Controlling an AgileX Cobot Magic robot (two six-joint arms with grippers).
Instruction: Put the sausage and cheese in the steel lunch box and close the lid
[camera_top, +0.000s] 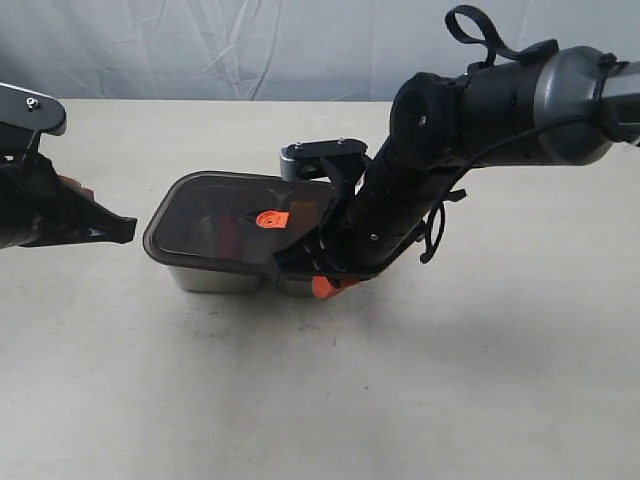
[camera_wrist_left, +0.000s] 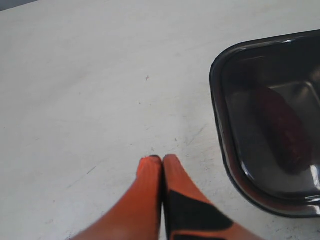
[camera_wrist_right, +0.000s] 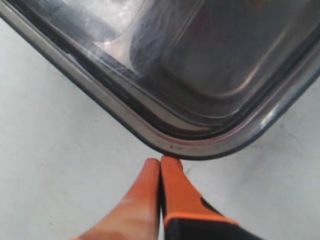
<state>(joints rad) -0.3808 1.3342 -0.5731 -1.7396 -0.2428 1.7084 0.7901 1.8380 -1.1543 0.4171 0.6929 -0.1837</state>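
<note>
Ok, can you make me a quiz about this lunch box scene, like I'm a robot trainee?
1. True or false: the lid lies on top of the steel lunch box.
2. What dark red thing shows through the lid in the left wrist view? A) a spoon B) the sausage C) a banana
3. Fill the gap: the right arm's fingers, near a corner of the box, are ____ (open or shut).

Key: 1 true; 2 B; 3 shut.
</note>
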